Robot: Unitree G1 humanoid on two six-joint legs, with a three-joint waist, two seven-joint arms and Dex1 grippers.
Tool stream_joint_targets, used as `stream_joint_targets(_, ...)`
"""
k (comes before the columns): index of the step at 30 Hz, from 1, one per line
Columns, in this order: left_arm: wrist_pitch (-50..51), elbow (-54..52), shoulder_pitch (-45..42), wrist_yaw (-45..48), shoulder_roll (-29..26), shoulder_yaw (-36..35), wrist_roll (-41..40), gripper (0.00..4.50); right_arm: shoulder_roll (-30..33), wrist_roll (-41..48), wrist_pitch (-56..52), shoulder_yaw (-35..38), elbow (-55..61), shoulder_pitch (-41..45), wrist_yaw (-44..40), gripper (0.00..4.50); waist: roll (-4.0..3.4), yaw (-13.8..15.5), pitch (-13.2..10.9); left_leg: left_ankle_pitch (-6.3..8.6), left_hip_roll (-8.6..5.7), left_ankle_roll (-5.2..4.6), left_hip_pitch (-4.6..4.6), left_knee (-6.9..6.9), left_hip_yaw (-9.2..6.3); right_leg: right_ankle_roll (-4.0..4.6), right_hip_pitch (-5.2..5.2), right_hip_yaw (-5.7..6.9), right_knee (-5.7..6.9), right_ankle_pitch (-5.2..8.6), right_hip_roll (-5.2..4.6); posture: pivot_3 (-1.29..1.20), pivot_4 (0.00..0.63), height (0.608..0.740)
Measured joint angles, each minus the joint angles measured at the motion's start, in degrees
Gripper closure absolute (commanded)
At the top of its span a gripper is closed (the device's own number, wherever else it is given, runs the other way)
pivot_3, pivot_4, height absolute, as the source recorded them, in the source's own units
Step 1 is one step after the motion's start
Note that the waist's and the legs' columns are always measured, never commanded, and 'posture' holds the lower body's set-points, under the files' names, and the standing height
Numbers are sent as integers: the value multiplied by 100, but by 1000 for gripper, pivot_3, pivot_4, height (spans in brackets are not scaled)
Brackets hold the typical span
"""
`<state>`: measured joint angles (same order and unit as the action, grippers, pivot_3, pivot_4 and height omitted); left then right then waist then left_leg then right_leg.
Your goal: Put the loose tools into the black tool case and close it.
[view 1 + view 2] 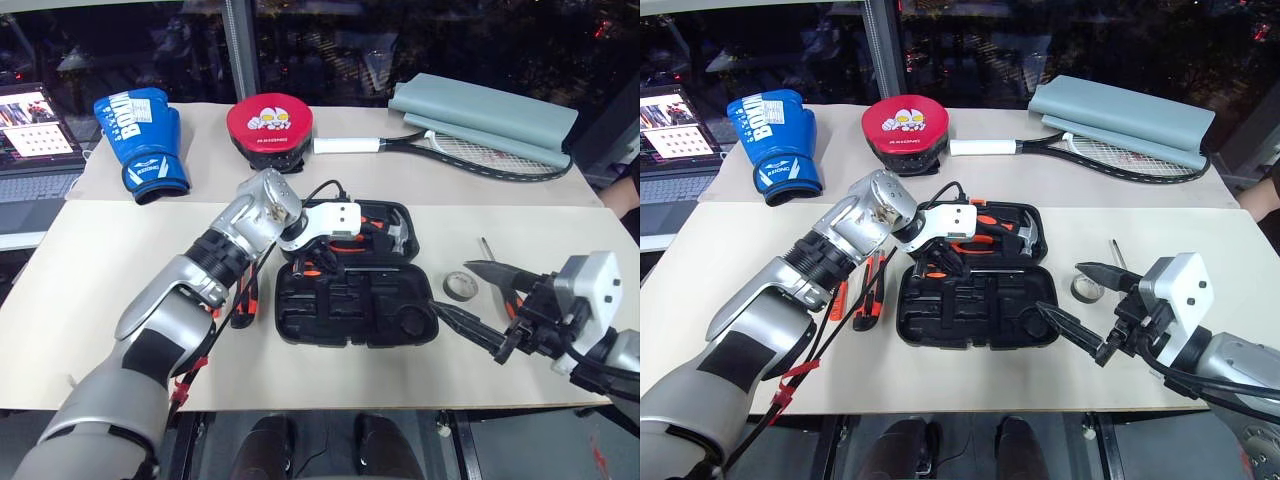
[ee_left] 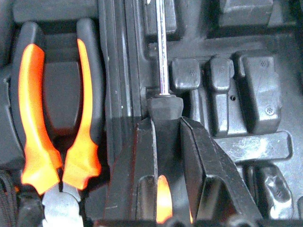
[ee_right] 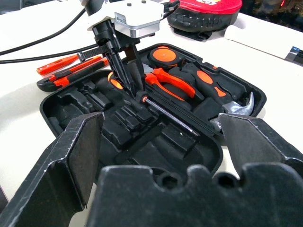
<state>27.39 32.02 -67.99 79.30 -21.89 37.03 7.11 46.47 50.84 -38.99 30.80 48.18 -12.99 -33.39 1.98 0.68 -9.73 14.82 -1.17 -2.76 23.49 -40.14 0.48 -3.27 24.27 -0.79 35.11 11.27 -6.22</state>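
Note:
The black tool case (image 1: 428, 328) lies open in the middle of the table. Orange-handled pliers (image 2: 52, 118) and a hammer (image 1: 400, 232) sit in its recesses. My left gripper (image 2: 165, 124) points down into the case, shut on the black-and-orange handle of a screwdriver (image 3: 168, 116), whose shaft lies along the case's inside. A utility knife (image 1: 872, 295) and a slim orange tester (image 1: 840, 298) lie on the table left of the case. A small tape roll (image 1: 460, 287) and another screwdriver's shaft (image 1: 487, 248) lie to its right. There my right gripper (image 1: 1060, 290) hangs open around nothing.
At the back of the table lie a blue boxing glove (image 1: 140, 135), a red-topped punch pad (image 1: 268, 125), a racket (image 1: 470, 150) and a grey cover (image 1: 485, 110). A laptop (image 1: 35, 140) stands at the far left. Cables run along my left arm.

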Motion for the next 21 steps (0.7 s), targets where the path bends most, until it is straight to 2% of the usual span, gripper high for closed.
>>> stream_joint_targets(13, 43, -57, 130, 104, -5, -4, 214, 4181, -3, 6, 0, 10, -44, 94, 98, 0, -1, -1, 0, 0, 0, 0, -4, -6, 0, 0, -5, -1, 4, 0, 0, 0, 150, 736)
stream_joint_targets(15, 45, -64, 141, 76, 8, -5, 218, 3203, -3, 6, 0, 9, -56, 112, 99, 0, -1, -1, 0, 0, 0, 0, -4, -9, -1, 0, -6, -1, 5, 0, 0, 0, 150, 736)
stream_joint_targets(16, 45, -64, 144, 73, 32, -7, 215, 2988, -3, 6, 0, 7, -63, 123, 102, 0, -1, -1, 1, 0, 0, 0, -4, -10, -1, -1, -7, -1, 5, -1, 0, 0, 150, 736)
stream_joint_targets(21, 371, -221, 131, 182, -41, -247, 60, 1236, -8, 6, 0, -51, -108, 148, 105, 0, -1, 2, 1, 0, 1, 0, 1, -20, -4, -2, -6, 1, 8, -1, 0, 0, 150, 736)
